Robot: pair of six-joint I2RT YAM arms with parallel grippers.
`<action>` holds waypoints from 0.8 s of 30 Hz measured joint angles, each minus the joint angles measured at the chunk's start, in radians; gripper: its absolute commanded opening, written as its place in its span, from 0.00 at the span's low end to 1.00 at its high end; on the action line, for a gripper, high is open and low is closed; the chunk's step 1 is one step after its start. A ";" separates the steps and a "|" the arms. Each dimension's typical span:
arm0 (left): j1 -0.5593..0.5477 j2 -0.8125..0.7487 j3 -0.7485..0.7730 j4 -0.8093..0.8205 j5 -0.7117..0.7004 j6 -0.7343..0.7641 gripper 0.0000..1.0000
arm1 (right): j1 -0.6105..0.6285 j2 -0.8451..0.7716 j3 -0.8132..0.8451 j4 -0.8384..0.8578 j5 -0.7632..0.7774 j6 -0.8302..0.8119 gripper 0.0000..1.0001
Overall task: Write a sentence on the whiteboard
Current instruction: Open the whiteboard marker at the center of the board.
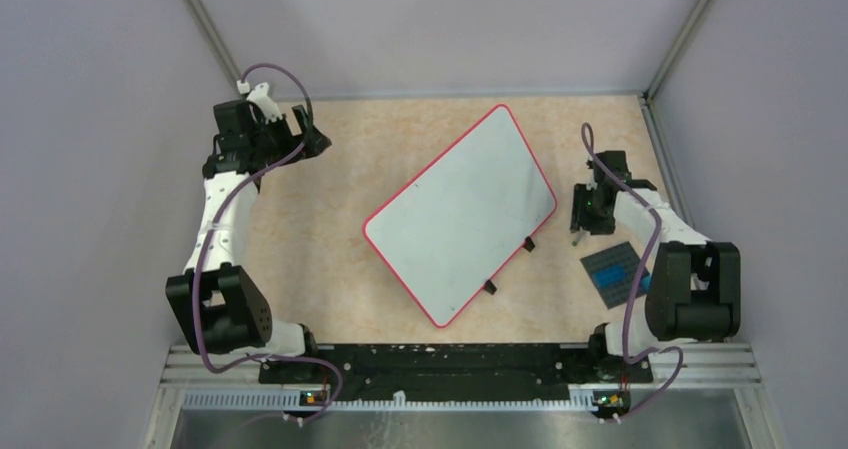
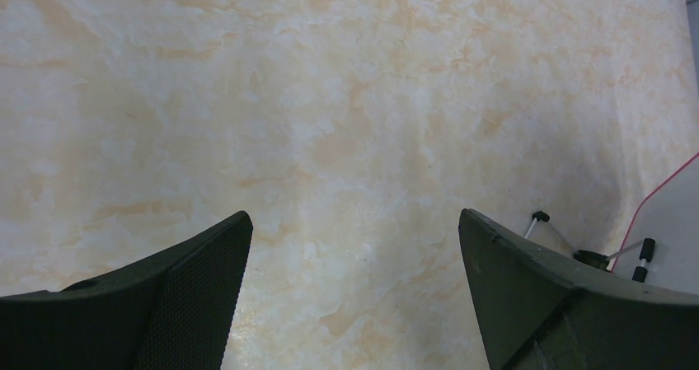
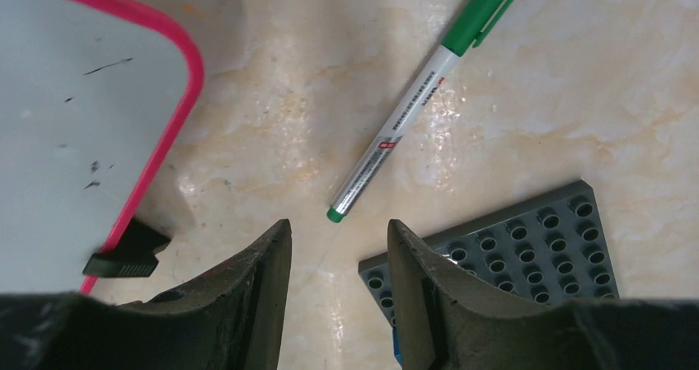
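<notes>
Top external. Shows one whiteboard (image 1: 460,214) lying flat mid-counter (image 1: 330,259), turned at a slant, red rim all round, two black feet on its near right edge. Counts two arms. Puts the left tool (image 1: 305,134) well apart from the board, near the far left corner. Puts the right tool (image 1: 588,214) just beside the board's right edge, a little beyond one grey studded plate (image 1: 612,272).

Left wrist. Shows the left tool (image 2: 354,217) spread wide, nothing between the jaws, bare counter below. Catches only a sliver of red rim at the right border.

Right wrist. Shows the right tool (image 3: 338,226) parted about halfway and empty, hanging over the butt end of one green-capped pen (image 3: 412,114). Places the pen flat on the counter between board corner and studded plate, touching neither. Notes a few faint dark flecks on the board, no writing.

Step in hand, as judged: picking up the pen.
- Move forward over the white barrel.
- Square the wrist to its slant so the jaws cross it.
- Lower until the pads straddle it.
- Clench near the middle.
- Keep clear of the plate's corner.

Cap looks on, so it will likely need pulling off with the left tool before any stroke; bring that arm nearer. Task barely begun.
</notes>
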 measured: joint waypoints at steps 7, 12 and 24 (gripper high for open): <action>0.000 0.000 0.000 0.002 -0.029 -0.023 0.99 | 0.000 0.091 0.000 0.050 0.065 0.054 0.43; 0.000 0.000 0.000 0.002 -0.034 -0.031 0.99 | 0.000 0.146 0.000 0.089 0.072 0.068 0.37; 0.000 0.005 0.019 -0.004 -0.013 0.013 0.99 | -0.063 0.186 0.045 0.103 0.010 0.064 0.00</action>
